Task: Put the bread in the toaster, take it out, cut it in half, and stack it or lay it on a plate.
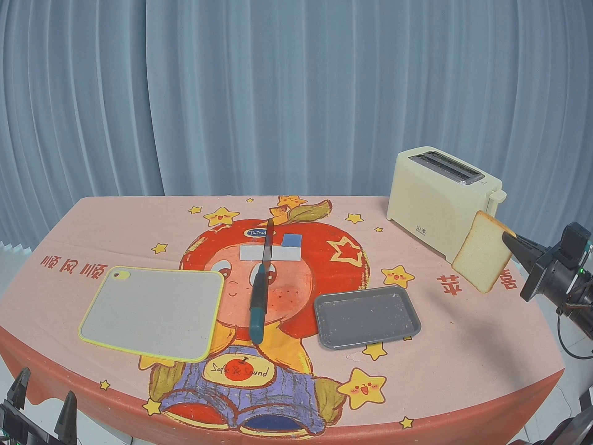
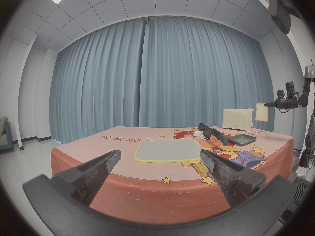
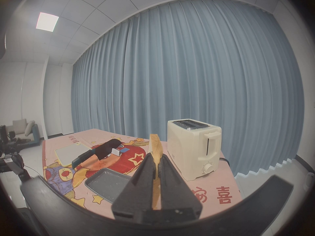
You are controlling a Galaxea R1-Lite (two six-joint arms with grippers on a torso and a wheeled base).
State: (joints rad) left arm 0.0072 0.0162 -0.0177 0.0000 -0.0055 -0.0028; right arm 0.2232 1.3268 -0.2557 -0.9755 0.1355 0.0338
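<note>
The task looks to be at its very start: the right gripper [image 1: 508,238] is clamped on one edge of a pale slice of bread [image 1: 483,251], holding it upright in the air just beside the toaster [image 1: 438,202], off its near end where the lever sits and lower than the slots on top. Nothing sticks up out of those slots, and the slice shows no browning that I can make out, so my judgement is that the toasting has not yet been done (the slice would need to be raised above the top before it could drop in). Everything after that is also left. The knife [image 1: 260,285] lies untouched in the middle of the table [image 1: 469,347] with its blade propped on a small white block [image 1: 270,253], the cutting board [image 1: 151,311] to its left is bare, and the grey tray [image 1: 367,315] serving as the plate holds no bread. The left gripper [image 2: 159,154] hangs off the near edge of the table on the cutting-board side, its fingers spread wide with nothing between them.
</note>
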